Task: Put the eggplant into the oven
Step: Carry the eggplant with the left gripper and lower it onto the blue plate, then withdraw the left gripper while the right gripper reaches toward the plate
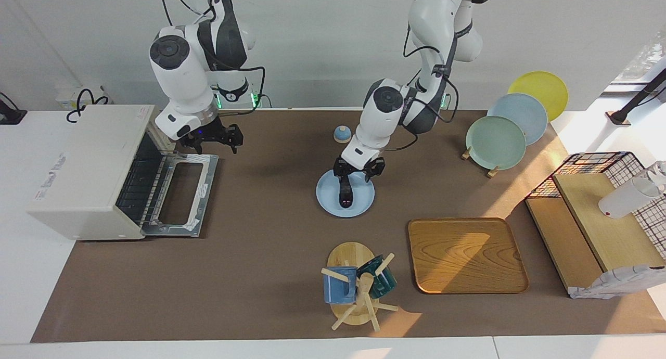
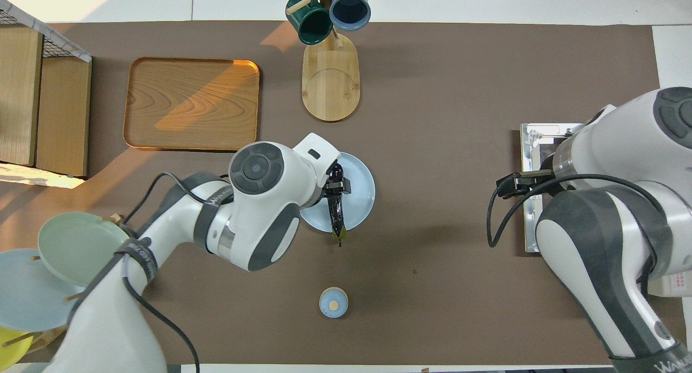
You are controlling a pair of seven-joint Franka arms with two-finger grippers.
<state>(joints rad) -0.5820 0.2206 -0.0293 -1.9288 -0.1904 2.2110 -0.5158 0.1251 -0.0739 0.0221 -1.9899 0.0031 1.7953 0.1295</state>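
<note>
Left gripper [image 1: 359,170] hangs low over the round light blue plate [image 1: 363,205], its two dark fingers spread apart on either side of the small slender glossy dark purple eggplant [image 1: 345,196]; whether the fingertips touch the skin cannot be told. That eggplant lies on the plate with its long axis running toward and away from the robots: the rounded purple end points away from them, and the thin dark green stem [image 2: 340,235] points back toward them, reaching just past the plate's rim in the overhead view. The plate sits near the middle of the brown table mat [image 1: 260,276].

Right gripper [image 1: 215,138] is raised, its fingers spread wide and holding nothing, over the middle of the outer edge of the drop-down glass door [image 1: 179,192] of the boxy off-white toaster oven [image 1: 86,166]. The oven stands at the right arm's end of the table with that door lying flat open and the wire rack [image 1: 140,184] showing inside.

A small round blue lidded pot [image 1: 342,134] stands nearer to the robots than the plate. Farther from the robots are a wooden mug tree with a blue and a green mug [image 1: 354,289] and, beside it, a rectangular wooden tray [image 1: 465,255].
</note>
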